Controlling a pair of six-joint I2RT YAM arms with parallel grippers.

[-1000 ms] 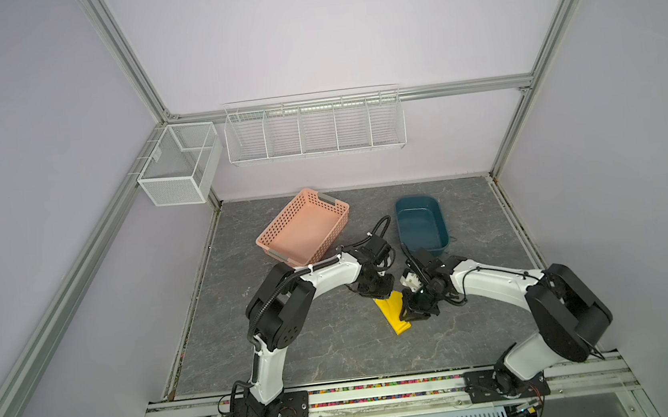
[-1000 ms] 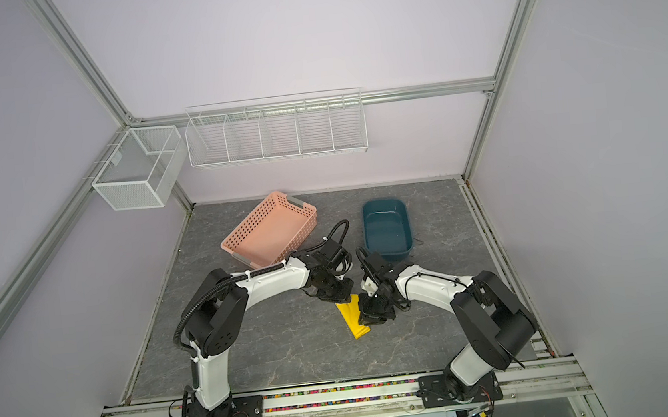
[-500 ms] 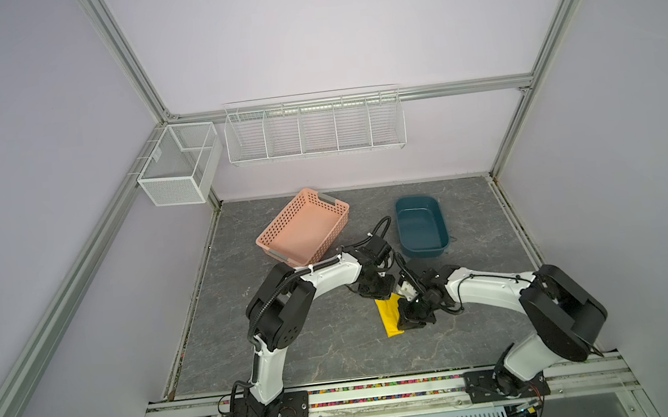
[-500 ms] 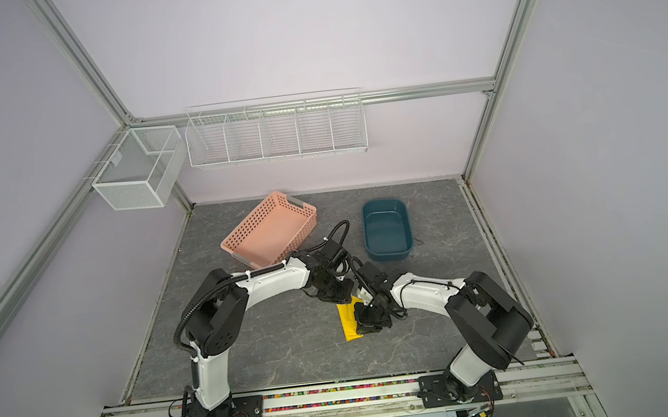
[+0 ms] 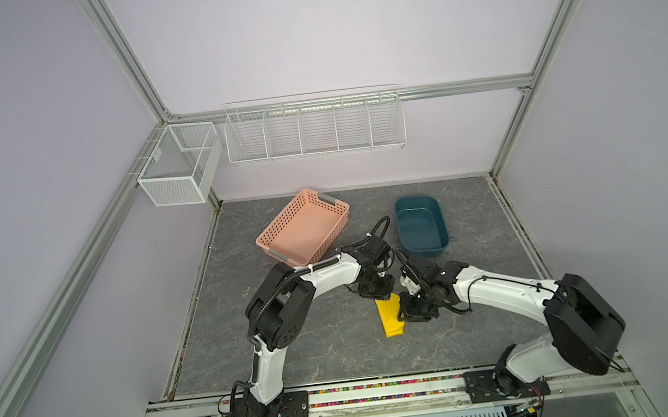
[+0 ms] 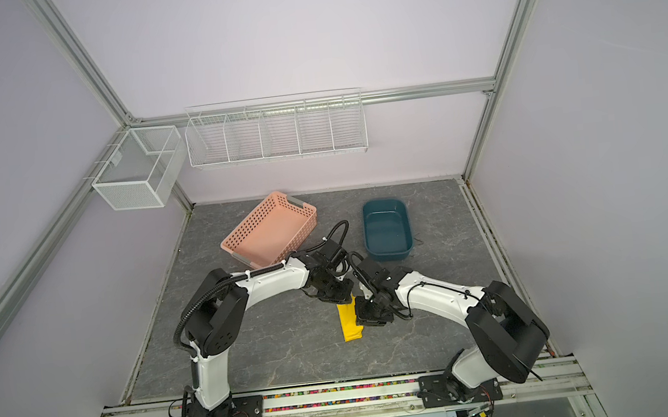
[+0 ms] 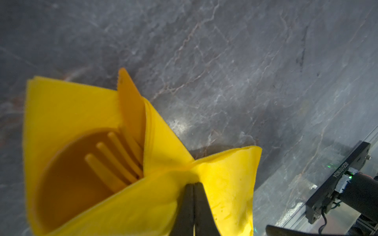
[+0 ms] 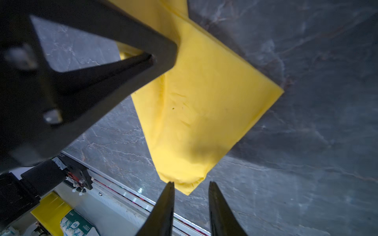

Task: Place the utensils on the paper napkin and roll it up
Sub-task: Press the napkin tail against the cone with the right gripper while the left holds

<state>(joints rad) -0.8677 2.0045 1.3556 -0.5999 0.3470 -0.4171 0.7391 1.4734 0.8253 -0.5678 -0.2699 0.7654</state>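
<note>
The yellow paper napkin lies on the grey table as a narrow folded strip. In the left wrist view it wraps the orange utensils: fork tines, a spoon bowl and a knife tip show at its open end. My left gripper is shut on a fold of the napkin at the strip's far end. My right gripper stands open beside the strip's right edge. A napkin corner lies just ahead of its tips, not pinched.
A pink perforated basket and a dark blue tub stand behind the arms. Two white wire racks hang on the back and left walls. A metal rail runs along the table's front edge.
My right gripper has shifted a little left against the napkin's side and its jaws have come apart. The left gripper has stayed shut on the napkin's far end.
</note>
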